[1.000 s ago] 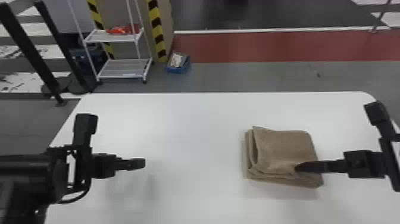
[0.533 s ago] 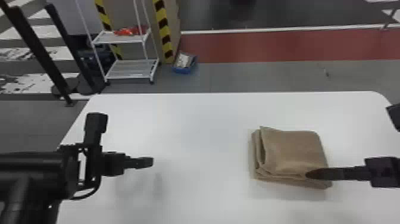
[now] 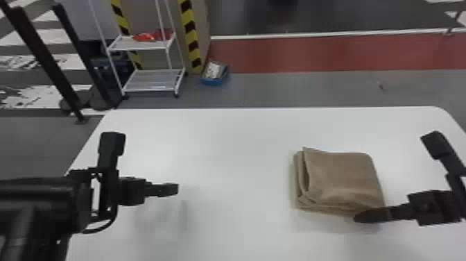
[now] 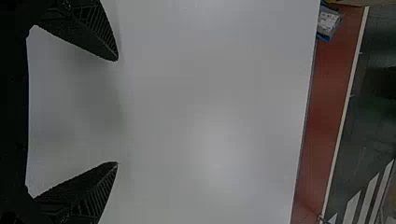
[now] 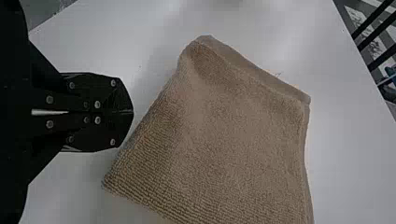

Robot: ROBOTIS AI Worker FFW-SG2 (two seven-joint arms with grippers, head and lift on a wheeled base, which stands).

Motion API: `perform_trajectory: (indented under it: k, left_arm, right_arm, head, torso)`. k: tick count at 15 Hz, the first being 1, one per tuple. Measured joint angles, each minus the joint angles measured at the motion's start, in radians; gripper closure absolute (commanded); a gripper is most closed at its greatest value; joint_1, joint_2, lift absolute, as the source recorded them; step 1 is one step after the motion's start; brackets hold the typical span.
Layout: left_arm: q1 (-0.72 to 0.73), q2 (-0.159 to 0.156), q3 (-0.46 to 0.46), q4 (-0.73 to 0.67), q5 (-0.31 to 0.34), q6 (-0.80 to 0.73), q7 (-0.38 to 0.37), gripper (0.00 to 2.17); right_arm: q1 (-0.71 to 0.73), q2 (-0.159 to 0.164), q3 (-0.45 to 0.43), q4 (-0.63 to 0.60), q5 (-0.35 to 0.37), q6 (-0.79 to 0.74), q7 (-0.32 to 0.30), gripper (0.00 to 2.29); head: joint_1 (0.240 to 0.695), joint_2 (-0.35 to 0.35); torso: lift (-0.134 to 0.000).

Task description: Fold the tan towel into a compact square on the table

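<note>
Right tool (image 5: pixel 132 112), fingers together, just beside tan towel (image 3: pixel 341 177), towards right edge of table (image 3: pixel 225 149); left tool (image 4: pixel 116 111), fingers apart, towards left edge. Folding looks nearly done: compact stack, loose layers facing left edge perhaps need tidying. Since earlier, right tool has shifted towards near edge; towel's shape unchanged.

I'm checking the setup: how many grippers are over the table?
2: the left gripper over the left of the table, open; the right gripper at the near right corner of the tan towel, shut.
</note>
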Motion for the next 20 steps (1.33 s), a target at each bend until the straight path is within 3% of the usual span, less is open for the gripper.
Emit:
perform_trajectory:
  k: [2, 6, 12, 18, 20]
  left_arm:
    - [0.002, 0.0, -0.001, 0.0, 0.0, -0.001, -0.001, 0.09]
    - [0.007, 0.001, 0.003, -0.001, 0.002, -0.001, -0.003, 0.09]
    - [0.015, 0.001, 0.008, -0.009, 0.008, -0.004, -0.003, 0.09]
    - [0.019, 0.0, 0.008, -0.013, 0.009, -0.006, -0.005, 0.09]
    - [0.019, 0.0, 0.009, -0.013, 0.009, -0.013, -0.005, 0.09]
  right_arm:
    - [-0.033, 0.004, -0.003, 0.039, 0.007, 0.0, -0.001, 2.23]
    - [-0.107, 0.024, -0.006, 0.132, 0.02, 0.0, -0.064, 2.23]
    - [-0.213, 0.097, -0.006, 0.272, 0.067, 0.0, -0.241, 2.23]
    - [-0.3, 0.158, -0.055, 0.379, 0.062, 0.0, -0.405, 2.23]
    - [-0.312, 0.175, -0.081, 0.405, 0.048, 0.0, -0.433, 2.23]
  head:
    - [0.695, 0.104]
    - [0.695, 0.088]
    - [0.695, 0.068]
    - [0.695, 0.048]
    - [0.695, 0.048]
  torso:
    - [-0.124]
    - [-0.124]
    - [-0.124]
    - [-0.124]
    - [-0.124]
